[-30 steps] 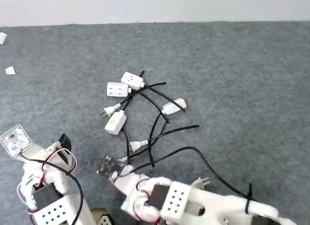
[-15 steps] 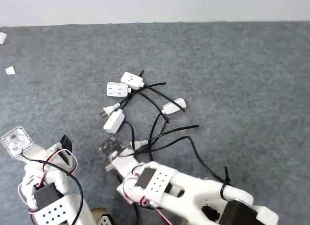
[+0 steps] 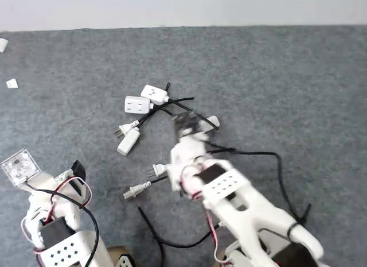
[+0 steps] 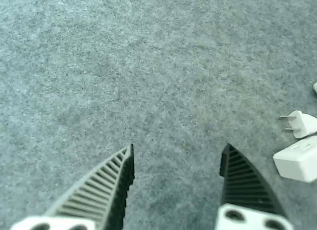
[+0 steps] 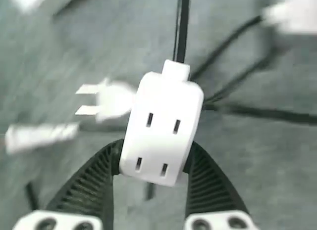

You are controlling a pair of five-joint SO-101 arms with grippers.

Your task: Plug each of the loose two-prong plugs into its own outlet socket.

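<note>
Grey carpet (image 3: 298,77), short-piled and flecked, covers the whole table, and a pale wall (image 3: 183,8) runs along its far edge. The white right arm (image 3: 229,192) stretches from the near edge to the middle of the carpet, over a tangle of black cords (image 3: 182,99). The left arm (image 3: 51,227) sits folded at the near left corner, well apart from the tangle.

The right gripper (image 5: 154,148) has its jaws closed part-way on a white held block (image 5: 163,118), pinching its two long sides. This block shows two pairs of slots, all empty, and a black cord (image 5: 181,22) leaves its far end. Just behind it lies a blurred plug (image 5: 106,99) with two prongs.

The left gripper (image 4: 179,151) hangs over bare carpet, jaws wide apart and holding nothing. A small plug (image 4: 299,123) and the corner of a near block (image 4: 297,163) lie close by, just beside each other.

From above, two far blocks (image 3: 137,104) (image 3: 155,95) lie just beside each other at the far left of the tangle. A tilted block (image 3: 128,142) lies nearer. Three loose plugs rest on the carpet, none in a socket: one (image 3: 123,130) between the far blocks and the tilted block, one (image 3: 159,170) just beside the right arm, one (image 3: 133,191) nearest the near edge.

Two white scraps (image 3: 12,83) (image 3: 3,45) lie at the far left.
</note>
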